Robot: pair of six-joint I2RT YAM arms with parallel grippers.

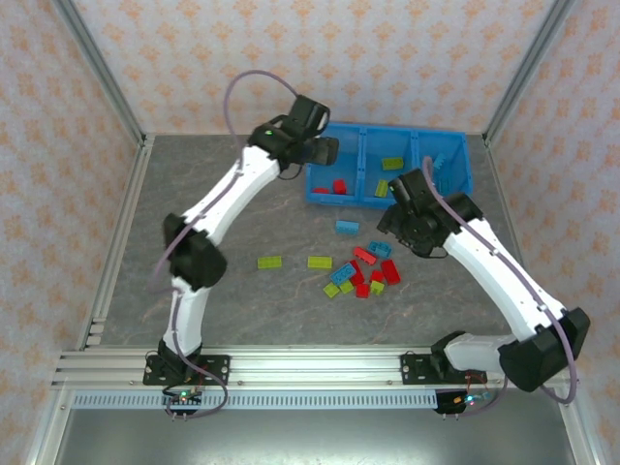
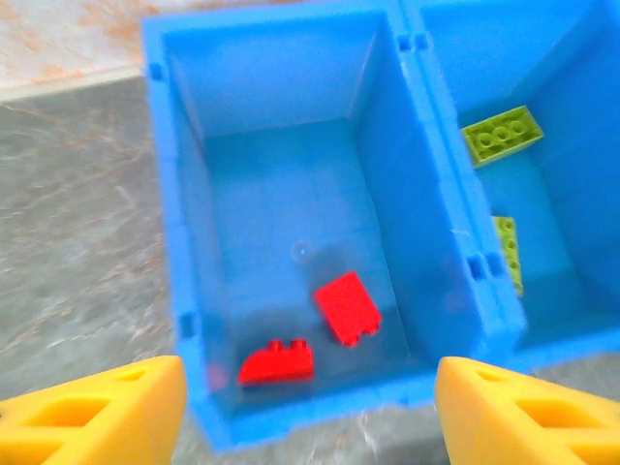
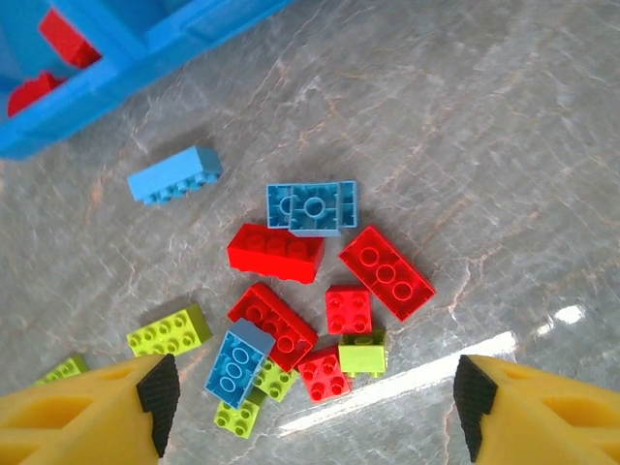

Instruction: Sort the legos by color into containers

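The blue bin point(image 1: 387, 129) stands at the back right. Its left compartment holds two red legos point(image 2: 276, 363) point(image 2: 347, 307), the middle one yellow-green legos point(image 2: 501, 134), the right one light blue legos point(image 1: 438, 165). My left gripper point(image 2: 305, 426) hangs open and empty over the left compartment's near wall point(image 2: 320, 412). A loose pile of red, blue and yellow-green legos point(image 1: 363, 276) lies on the table. My right gripper point(image 3: 315, 417) is open above that pile, with a small red lego point(image 3: 325, 373) and a blue lego point(image 3: 235, 360) between its fingers' line.
Two yellow-green legos point(image 1: 269, 262) point(image 1: 320, 262) lie left of the pile, and a single blue lego point(image 1: 346, 227) lies between the pile and the bin point(image 3: 145, 58). Metal frame posts and patterned walls close in the grey table point(image 1: 242, 300).
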